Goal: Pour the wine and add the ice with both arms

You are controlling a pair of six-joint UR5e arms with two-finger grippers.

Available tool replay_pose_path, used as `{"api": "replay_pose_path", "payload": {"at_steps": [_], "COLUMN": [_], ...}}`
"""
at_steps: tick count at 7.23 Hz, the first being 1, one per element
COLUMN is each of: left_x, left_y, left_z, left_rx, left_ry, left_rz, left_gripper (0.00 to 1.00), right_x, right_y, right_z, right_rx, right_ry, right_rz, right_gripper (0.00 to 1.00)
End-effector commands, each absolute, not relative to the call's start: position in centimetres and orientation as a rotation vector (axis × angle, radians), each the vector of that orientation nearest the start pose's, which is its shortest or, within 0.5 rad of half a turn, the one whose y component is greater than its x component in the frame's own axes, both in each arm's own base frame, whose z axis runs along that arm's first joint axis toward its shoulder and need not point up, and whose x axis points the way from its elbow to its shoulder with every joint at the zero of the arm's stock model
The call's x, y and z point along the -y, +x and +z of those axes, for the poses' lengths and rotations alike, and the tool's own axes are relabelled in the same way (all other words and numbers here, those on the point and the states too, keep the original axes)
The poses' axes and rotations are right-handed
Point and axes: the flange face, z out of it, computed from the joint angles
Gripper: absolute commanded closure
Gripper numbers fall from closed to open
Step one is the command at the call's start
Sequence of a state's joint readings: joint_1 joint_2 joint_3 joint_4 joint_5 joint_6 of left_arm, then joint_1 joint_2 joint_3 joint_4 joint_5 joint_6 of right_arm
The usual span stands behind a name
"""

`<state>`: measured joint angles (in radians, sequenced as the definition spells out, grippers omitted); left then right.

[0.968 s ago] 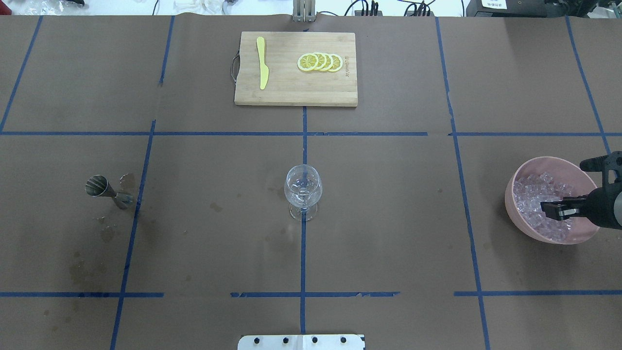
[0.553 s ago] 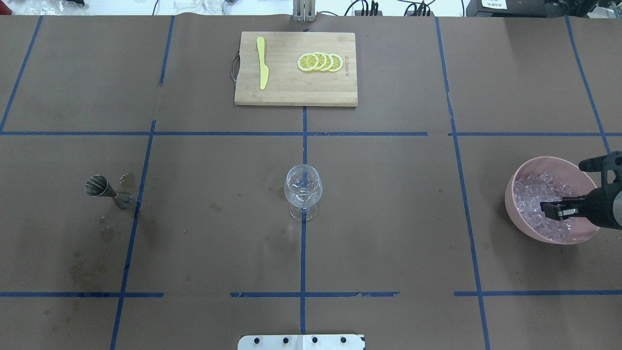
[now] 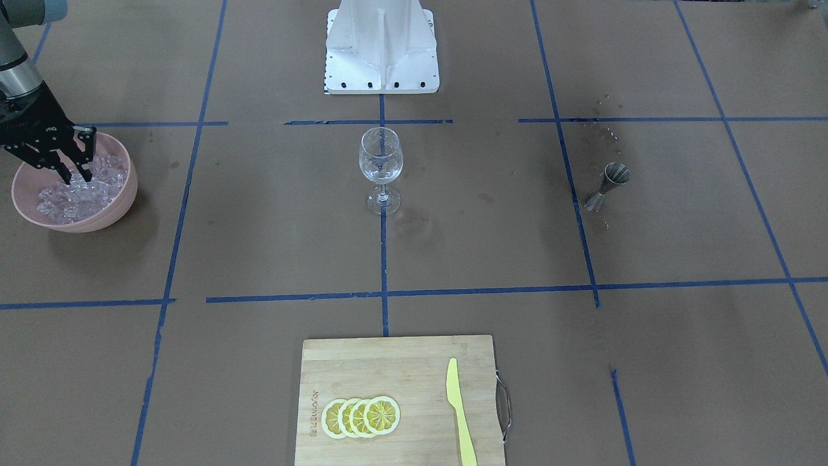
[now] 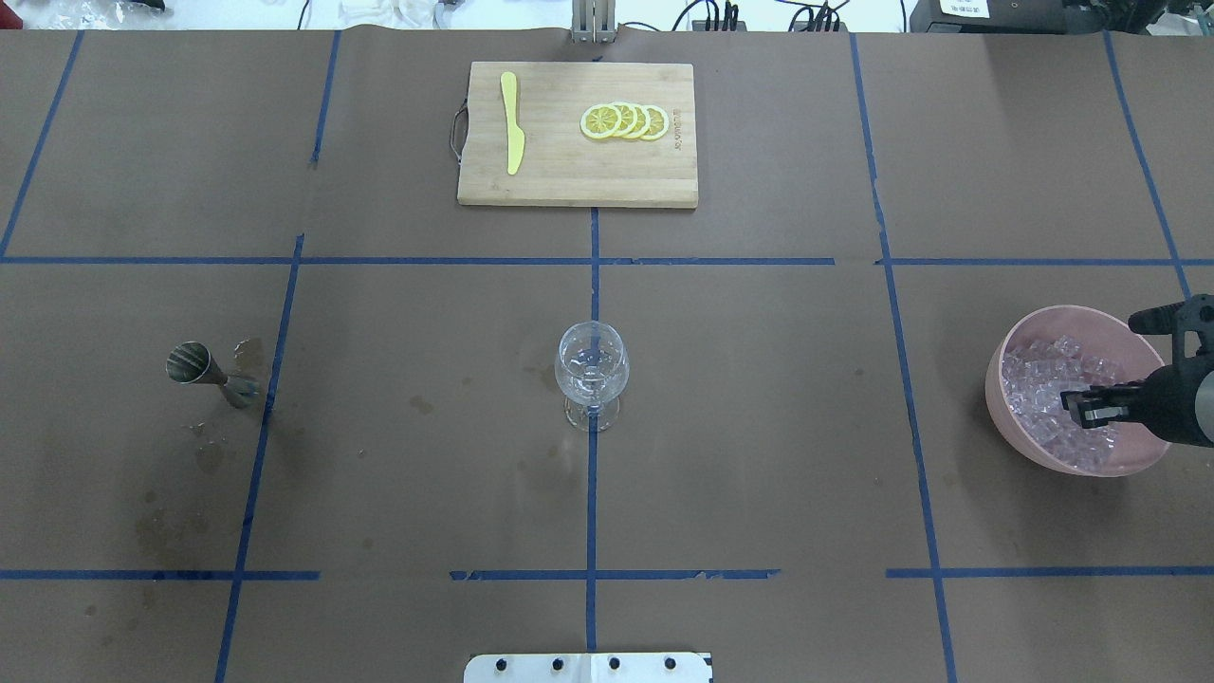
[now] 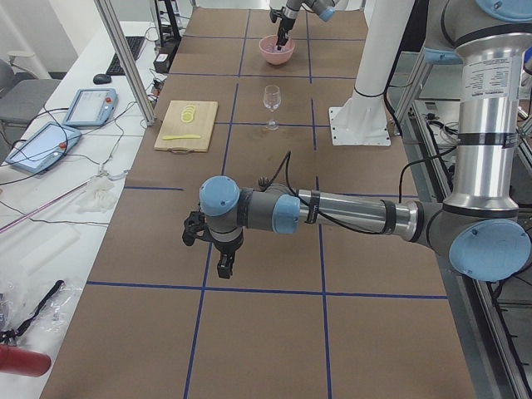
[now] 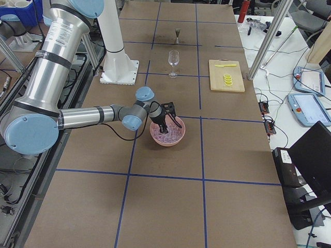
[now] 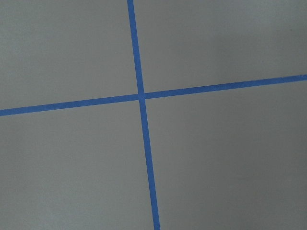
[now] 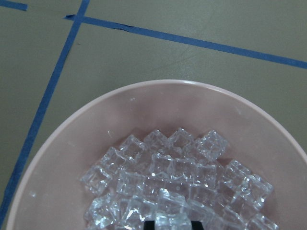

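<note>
Ice [image 4: 1039,379] lies heaped in the pink bowl [image 4: 996,403] at the far right of the overhead view. Reading from the left, a steel jigger [image 4: 211,376] stands first, then the stemmed glass [image 4: 591,372] upright at the centre, well apart from both, then the bowl. The right gripper [image 4: 1070,408] reaches into the bowl, its jaws still closing on one chunk between the black fingertips. The left gripper [image 5: 223,264] hangs over a tape crossing [image 7: 141,97], and I cannot tell how its jaws stand.
</note>
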<state>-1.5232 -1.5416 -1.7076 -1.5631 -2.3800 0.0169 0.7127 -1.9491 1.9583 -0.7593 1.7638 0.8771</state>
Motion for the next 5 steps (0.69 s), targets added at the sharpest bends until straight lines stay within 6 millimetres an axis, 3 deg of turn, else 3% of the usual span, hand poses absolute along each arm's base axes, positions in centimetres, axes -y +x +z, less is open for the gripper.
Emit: {"api": "replay_pose_path", "payload": {"at_steps": [1,2,3,4,5], "left_x": [48.6,48.6,48.6,48.6,48.6], "left_y": [-3.8,-3.8,-3.8,-3.8,-3.8], "left_z": [60.4,60.4,60.4,60.3,60.2], "left_rx": [-0.811,-0.811,-0.811,-0.811,-0.813], "left_ry": [0.082,0.082,0.081,0.082,0.082], "left_rz": [0.101,0.101,0.100,0.099,0.099], "left_gripper": [0.00,0.00,0.00,0.00,0.00], "right_x": [33.2,33.2,33.9,34.0,35.7], "right_y": [-20.6,-20.1,-17.8,-17.0,-16.7], "right_z": [53.4,51.6,50.4,47.8,43.6], "right_rx": [0.764,0.796,0.847,0.906,0.942], "right_ry": [0.405,0.407,0.383,0.373,0.377], "right_rz": [-0.063,-0.066,-0.033,-0.041,-0.026], "right_gripper": [1.00,1.00,1.00,1.00,1.00]}}
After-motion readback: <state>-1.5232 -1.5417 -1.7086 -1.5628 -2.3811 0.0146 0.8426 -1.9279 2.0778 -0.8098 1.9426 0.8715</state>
